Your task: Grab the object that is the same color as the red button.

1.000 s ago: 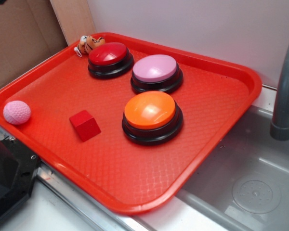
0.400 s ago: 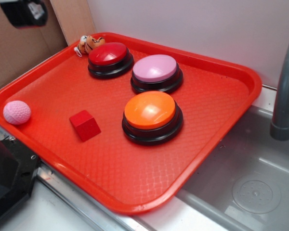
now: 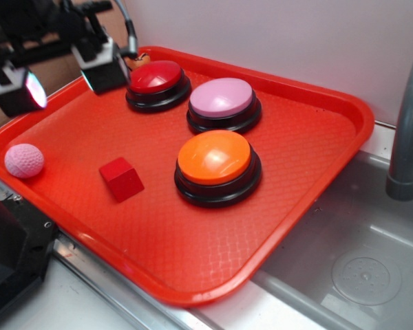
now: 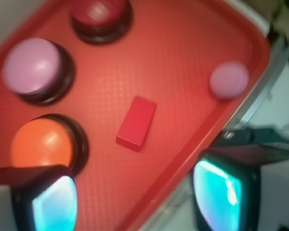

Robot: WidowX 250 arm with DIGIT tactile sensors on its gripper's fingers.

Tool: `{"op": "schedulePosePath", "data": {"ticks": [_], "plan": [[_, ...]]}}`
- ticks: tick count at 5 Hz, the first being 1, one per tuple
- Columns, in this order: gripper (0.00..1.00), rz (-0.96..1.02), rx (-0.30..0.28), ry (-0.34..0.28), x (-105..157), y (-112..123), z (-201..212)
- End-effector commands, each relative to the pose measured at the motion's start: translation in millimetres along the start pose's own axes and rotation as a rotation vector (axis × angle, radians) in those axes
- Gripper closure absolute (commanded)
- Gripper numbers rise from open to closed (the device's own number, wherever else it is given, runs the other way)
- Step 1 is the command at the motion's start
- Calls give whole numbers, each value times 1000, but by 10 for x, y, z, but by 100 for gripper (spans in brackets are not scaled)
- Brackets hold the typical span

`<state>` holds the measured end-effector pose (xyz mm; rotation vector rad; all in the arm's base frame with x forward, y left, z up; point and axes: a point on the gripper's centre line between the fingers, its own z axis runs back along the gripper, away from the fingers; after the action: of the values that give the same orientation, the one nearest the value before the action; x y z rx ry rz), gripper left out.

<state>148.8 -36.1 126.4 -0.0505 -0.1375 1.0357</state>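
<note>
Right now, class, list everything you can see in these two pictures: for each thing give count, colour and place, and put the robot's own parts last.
tray: one, red, on the counter beside the sink
red button: one, dark-red top on a black base, far left of the tray
pink button: one, pink top, right of the red one
orange button: one, orange top, mid-tray
cube: one, red, left of the orange button
ball: one, pink, dimpled, at the tray's left edge
sink: one, grey, right of the tray
tap: one, grey, over the sink
hand: one, black, open, above the tray's far left corner, holding nothing
</note>
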Motion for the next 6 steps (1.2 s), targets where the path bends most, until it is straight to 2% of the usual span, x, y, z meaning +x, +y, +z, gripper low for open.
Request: {"op": "schedulePosePath", "data": {"ticks": [1,2,4,5,6], "plan": [[0,271,30,-39,151,-81,-539],[0,296,92,22,140,-98,-848],[0,271,131,103,115,-38,-1121],[25,246,107,109,69,3,-1099],[100,256,97,93,40,11,-1105]]}}
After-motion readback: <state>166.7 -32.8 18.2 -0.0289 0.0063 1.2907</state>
